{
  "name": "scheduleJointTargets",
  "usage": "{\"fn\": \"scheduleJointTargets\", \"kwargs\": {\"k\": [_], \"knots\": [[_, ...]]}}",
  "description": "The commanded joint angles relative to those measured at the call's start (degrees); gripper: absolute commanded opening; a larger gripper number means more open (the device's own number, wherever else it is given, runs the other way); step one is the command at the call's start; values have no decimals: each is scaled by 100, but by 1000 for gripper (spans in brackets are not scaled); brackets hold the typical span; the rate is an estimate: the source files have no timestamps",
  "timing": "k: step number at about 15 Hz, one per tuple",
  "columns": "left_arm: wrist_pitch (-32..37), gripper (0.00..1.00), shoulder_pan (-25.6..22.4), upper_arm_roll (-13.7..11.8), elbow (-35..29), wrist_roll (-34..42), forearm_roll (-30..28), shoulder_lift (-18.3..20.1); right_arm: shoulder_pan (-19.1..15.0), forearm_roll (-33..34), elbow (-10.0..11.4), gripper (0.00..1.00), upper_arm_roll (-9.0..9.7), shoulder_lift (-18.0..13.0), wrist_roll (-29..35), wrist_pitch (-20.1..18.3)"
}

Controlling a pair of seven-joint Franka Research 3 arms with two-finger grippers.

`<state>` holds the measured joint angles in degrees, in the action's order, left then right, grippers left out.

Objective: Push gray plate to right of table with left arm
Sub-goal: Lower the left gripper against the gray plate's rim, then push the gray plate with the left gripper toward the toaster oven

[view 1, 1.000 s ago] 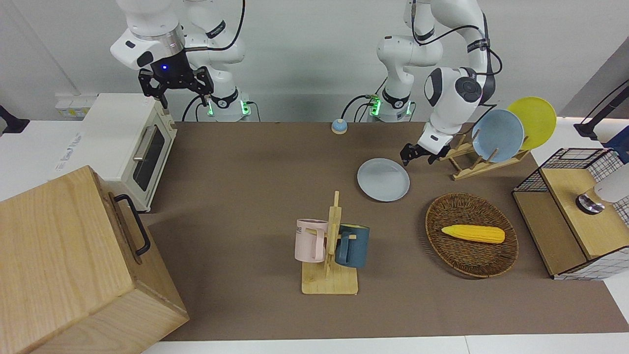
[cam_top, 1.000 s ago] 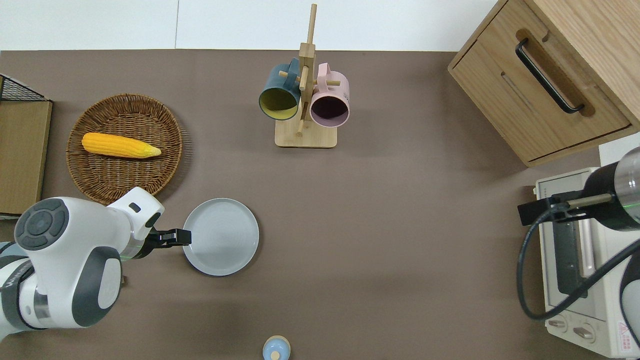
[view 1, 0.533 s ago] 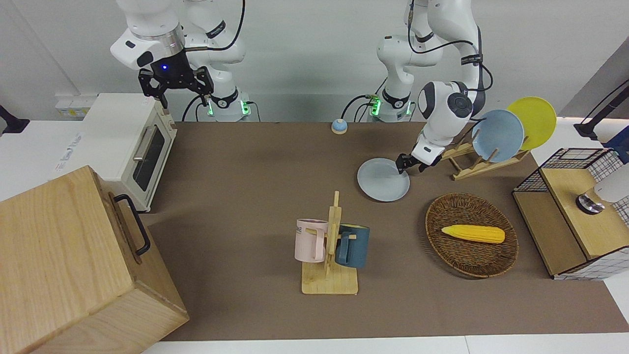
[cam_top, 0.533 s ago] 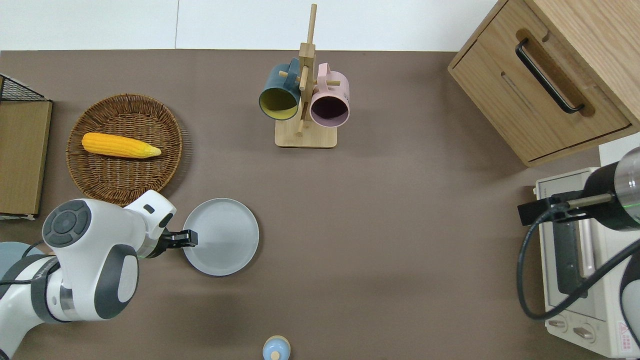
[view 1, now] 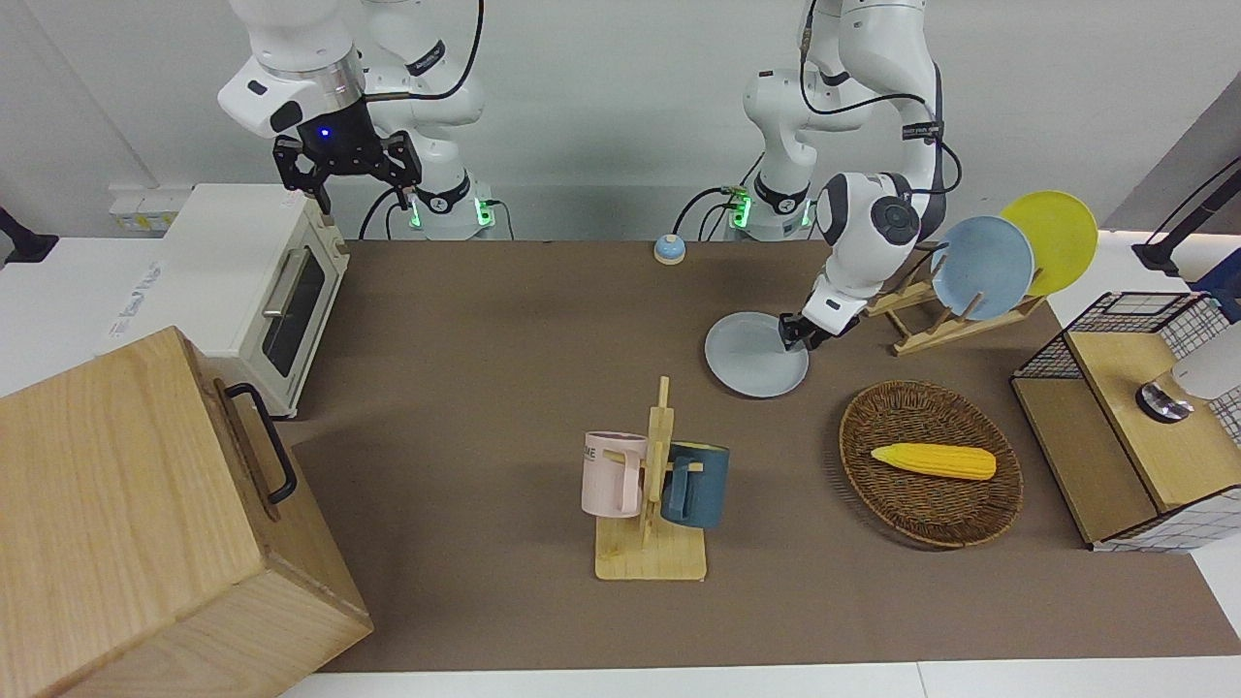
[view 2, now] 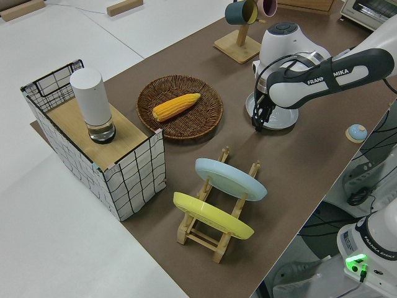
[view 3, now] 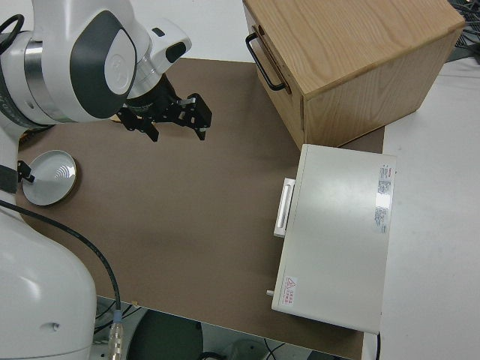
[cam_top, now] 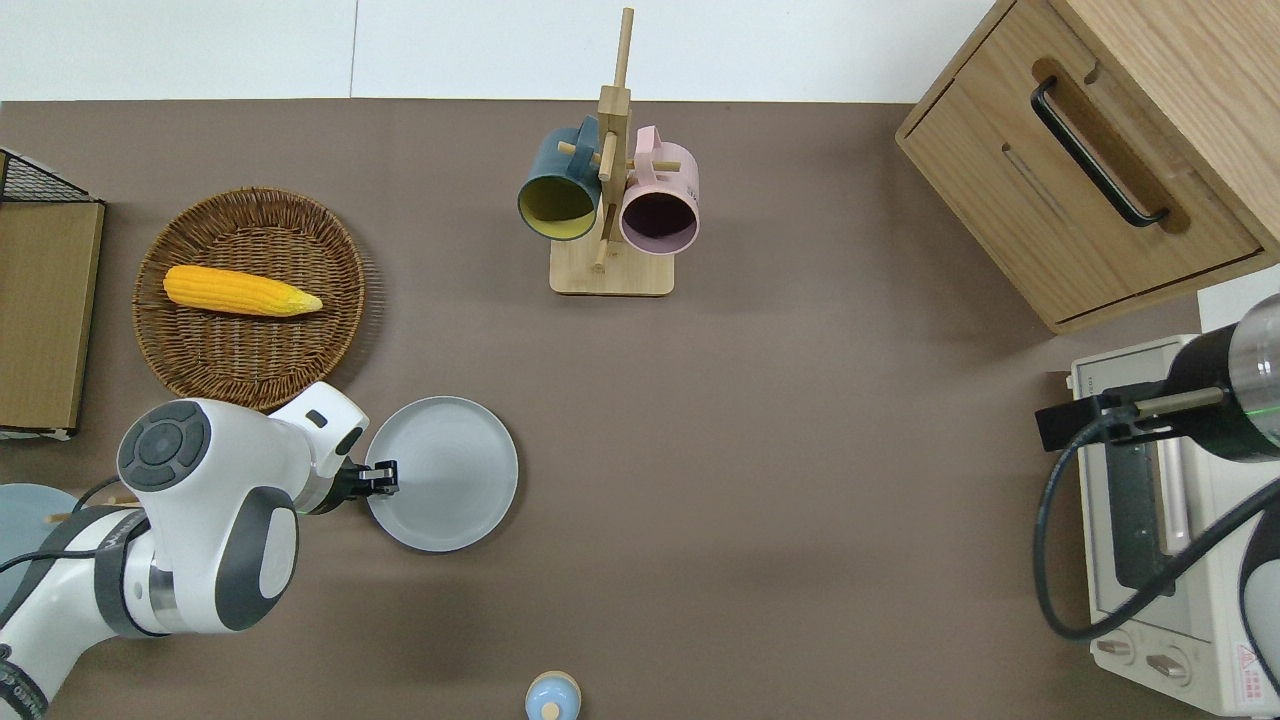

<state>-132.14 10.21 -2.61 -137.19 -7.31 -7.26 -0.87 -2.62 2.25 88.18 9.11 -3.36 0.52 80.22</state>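
Note:
The gray plate [view 1: 751, 361] [cam_top: 450, 475] lies flat on the brown table [cam_top: 780, 480], between the wicker basket and the robots. It also shows in the left side view [view 2: 280, 120] and the right side view [view 3: 49, 177]. My left gripper [view 1: 793, 335] [cam_top: 388, 478] [view 2: 257, 125] is half open and empty. Its tips are down on the plate, just inside the rim on the side toward the left arm's end of the table. My right gripper [view 1: 361, 194] [view 3: 178, 131] is open, empty and parked.
A wicker basket [cam_top: 250, 350] with a corn cob [cam_top: 240, 290] sits close to the plate. A mug stand [cam_top: 610, 270] holds two mugs. A dish rack [view 1: 945, 320] holds sky-blue and yellow plates. Toaster oven [cam_top: 1150, 560], wooden cabinet [cam_top: 1060, 180], blue bell [cam_top: 552, 697].
My left gripper has come down and moved toward the right arm's end, from just off the plate's rim onto its edge. The plate has not moved.

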Motion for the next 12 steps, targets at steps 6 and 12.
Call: {"fn": "scheduleJointTargets", "kwargs": {"k": [6, 12], "knots": [[-154, 0, 60, -12, -80, 72, -109, -10, -46, -5, 23, 996, 30, -60, -43, -68], [-163, 0, 279, 129, -71, -191, -416, -19, -46, -5, 23, 996, 30, -60, -43, -68]]}}
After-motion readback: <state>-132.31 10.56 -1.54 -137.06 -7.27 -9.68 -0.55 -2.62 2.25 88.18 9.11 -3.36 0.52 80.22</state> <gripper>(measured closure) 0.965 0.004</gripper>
